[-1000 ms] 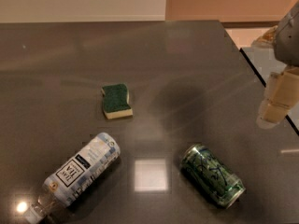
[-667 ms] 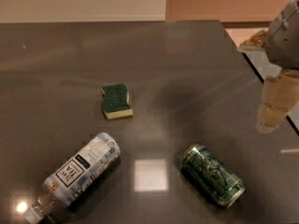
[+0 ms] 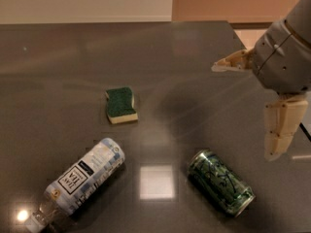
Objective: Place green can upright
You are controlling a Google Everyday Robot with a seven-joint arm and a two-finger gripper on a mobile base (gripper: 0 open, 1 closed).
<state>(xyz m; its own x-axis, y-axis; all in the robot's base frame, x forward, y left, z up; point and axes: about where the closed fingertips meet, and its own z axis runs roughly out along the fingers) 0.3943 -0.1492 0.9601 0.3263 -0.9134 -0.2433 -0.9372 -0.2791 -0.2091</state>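
The green can [image 3: 221, 181] lies on its side on the dark table [image 3: 194, 47], front right, with its silver top pointing to the lower right. My gripper [image 3: 243, 112] hangs at the right edge of the view, above and to the right of the can, not touching it. It is open and empty: one beige finger [image 3: 229, 62] points left and the other [image 3: 279, 130] points down.
A green-topped yellow sponge [image 3: 120, 104] lies left of centre. A clear bottle with a white-and-blue label [image 3: 80, 182] lies on its side at the front left. The table's right edge [image 3: 306, 130] runs just behind the gripper.
The gripper has moved left and further into view over the table, so more of the second finger now shows. The can, sponge and bottle have not moved.
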